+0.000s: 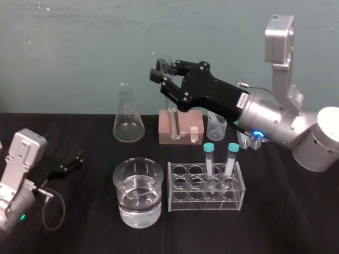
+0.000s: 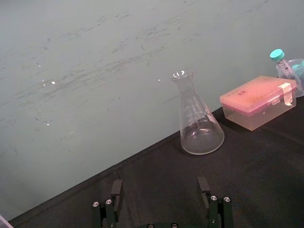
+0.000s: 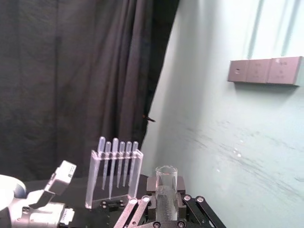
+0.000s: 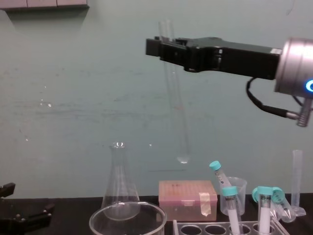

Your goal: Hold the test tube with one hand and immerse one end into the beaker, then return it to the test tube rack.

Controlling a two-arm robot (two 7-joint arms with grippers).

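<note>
My right hand [image 1: 161,79] is raised high over the far side of the table [image 1: 79,233], with its fingers clamped on the test tube [image 1: 172,114]. The grip sits near the tube's top. In the right wrist view the flared open rim pokes up just past my fingers [image 3: 142,204], with the test tube [image 3: 166,190] pinched between them.

From the chest view the test tube [image 4: 177,103] hangs below my right hand [image 4: 164,48], close to upright with a slight tilt. Its rounded bottom end is free in the air, well above the pink box [image 4: 186,198] and touching nothing.

The beaker [image 1: 121,177] stands at the near side of the table, part full of clear liquid, and is well apart from the tube. The test tube rack [image 1: 177,203] is just beside the beaker on its right. It holds two teal-capped tubes [image 1: 210,159] at its right end, and its other holes show nothing in them.

The flask [image 1: 128,119] is behind the beaker and left of the pink box. The plastic cup [image 1: 216,126] is right of the box.

My left hand [image 1: 71,163] rests low at the left edge of the table with its fingers spread and holding nothing. The left wrist view shows both prongs of that left hand [image 2: 161,204] wide apart, facing the flask [image 2: 197,118].
</note>
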